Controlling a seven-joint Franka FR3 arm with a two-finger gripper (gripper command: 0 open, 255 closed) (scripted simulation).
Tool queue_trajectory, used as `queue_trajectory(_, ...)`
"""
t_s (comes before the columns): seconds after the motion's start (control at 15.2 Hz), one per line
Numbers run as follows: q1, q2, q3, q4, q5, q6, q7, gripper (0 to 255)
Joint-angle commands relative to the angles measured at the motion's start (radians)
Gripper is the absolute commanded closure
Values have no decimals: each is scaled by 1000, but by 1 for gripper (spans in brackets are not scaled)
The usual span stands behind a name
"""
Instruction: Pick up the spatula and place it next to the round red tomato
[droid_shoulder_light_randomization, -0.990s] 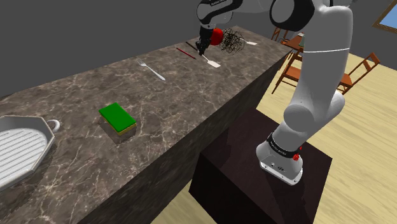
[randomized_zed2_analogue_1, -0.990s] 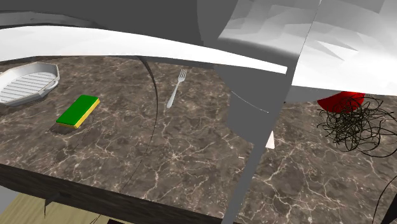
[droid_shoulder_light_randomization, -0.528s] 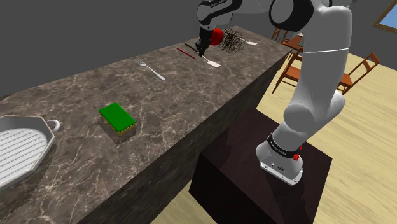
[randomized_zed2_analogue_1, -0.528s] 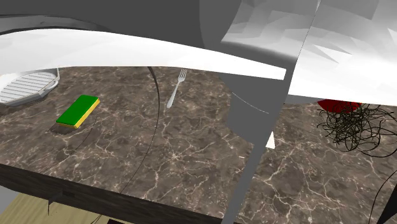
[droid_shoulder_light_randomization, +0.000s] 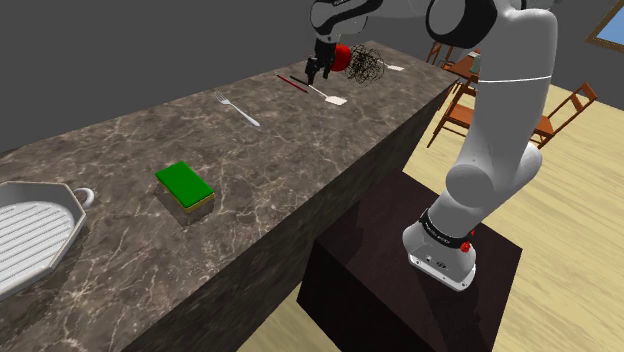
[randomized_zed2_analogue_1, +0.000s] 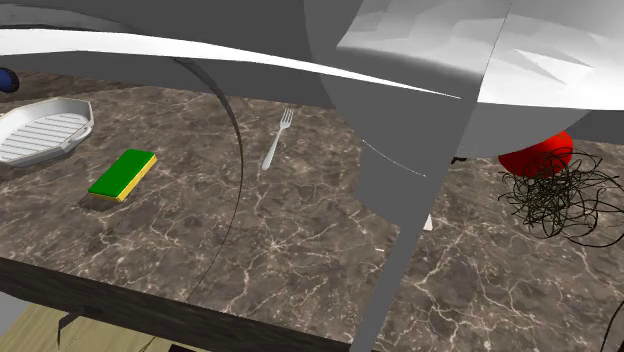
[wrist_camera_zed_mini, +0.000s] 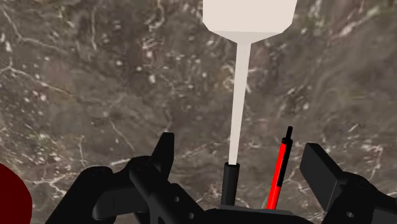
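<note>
The spatula (wrist_camera_zed_mini: 240, 95) has a white blade, a pale shaft and a dark handle end. It lies flat on the marble counter (droid_shoulder_light_randomization: 300, 170), its blade (droid_shoulder_light_randomization: 337, 100) pointing toward the counter's near edge. My gripper (droid_shoulder_light_randomization: 320, 68) hovers just above the handle, open. The fingers (wrist_camera_zed_mini: 164, 153) stand apart on either side of the handle without touching it. The round red tomato (droid_shoulder_light_randomization: 342, 57) sits right behind the gripper in the shoulder view, a short way from the spatula. In the second exterior view the tomato (randomized_zed2_analogue_1: 535, 160) peeks out from under the arm.
A tangle of black wire (droid_shoulder_light_randomization: 368, 65) lies beside the tomato. A thin red and black stick (wrist_camera_zed_mini: 277, 175) lies alongside the spatula handle. Further along the counter are a fork (droid_shoulder_light_randomization: 238, 110), a green sponge (droid_shoulder_light_randomization: 185, 185) and a white ridged tray (droid_shoulder_light_randomization: 30, 235). Wooden chairs (droid_shoulder_light_randomization: 560, 110) stand beyond the arm.
The gripper has opened and let go of the spatula, which now lies flat on the counter. The hand has risen slightly above the handle.
</note>
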Motion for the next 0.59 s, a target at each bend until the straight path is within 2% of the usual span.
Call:
queue_trajectory(0.0, 1, -25, 0, 25, -1, -50, 2, 0)
queue_trajectory(0.07, 0, -35, 0, 37, -1, -72, 2, 0)
queue_trajectory(0.53, 0, -35, 0, 37, -1, -72, 2, 0)
